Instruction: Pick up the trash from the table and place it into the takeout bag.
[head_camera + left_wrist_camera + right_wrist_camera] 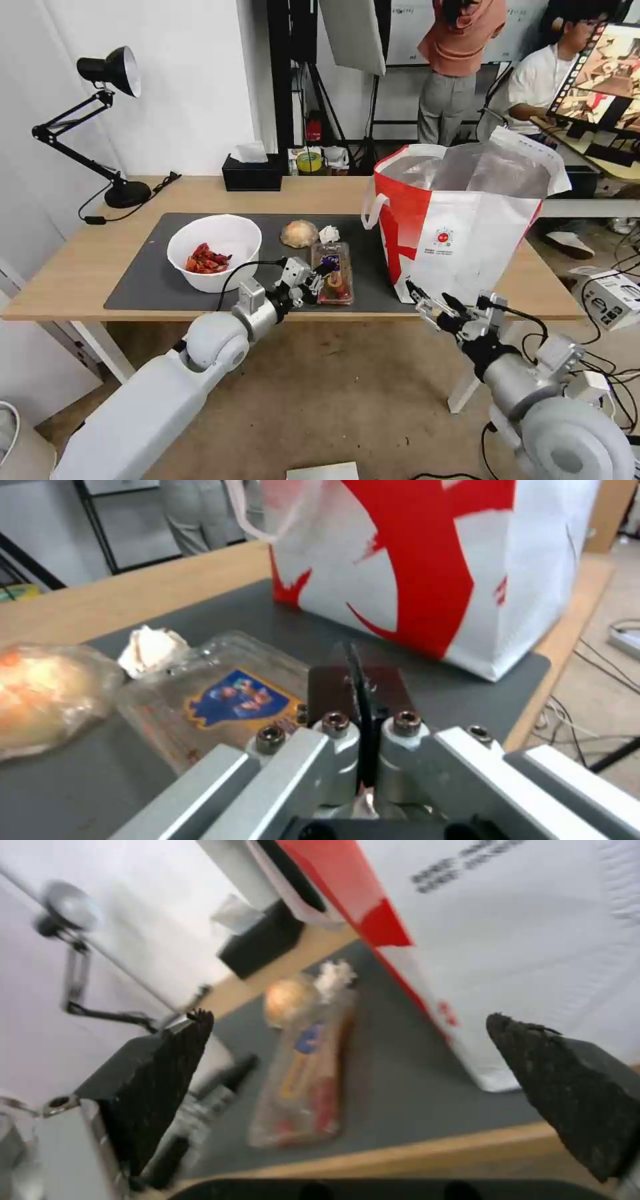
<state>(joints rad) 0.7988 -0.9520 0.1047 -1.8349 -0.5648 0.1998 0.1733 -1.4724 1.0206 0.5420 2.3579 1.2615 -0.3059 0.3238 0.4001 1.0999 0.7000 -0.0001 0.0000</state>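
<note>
On the light wood rectangular table [80, 267] with its large dark grey mat [143, 277], the trash lies in a row. The white round bowl with red shell scraps [215, 252] sits toward the left end of the mat. Right of it the tan plastic-wrapped ball [299, 233] rests just beside the small crumpled white tissue [329, 234], and the clear two-compartment plastic tray [333, 272] lies in front of both, reaching toward the near edge of the mat. The large red-and-white takeout bag with silver foil lining [460, 233] stands upright and open on the right end of the mat, one white loop handle hanging at its left corner.

The left tool [315, 281] is at the near left side of the tray; in the left wrist view its two pads are pressed together with nothing between them, just beside the tray's blue label. The right tool [432, 303] hangs in front of the table's near edge, below the bag's front, jaws spread wide and empty.

A black tissue box [252, 175] and a black desk lamp [100, 120] stand at the back of the table
</note>
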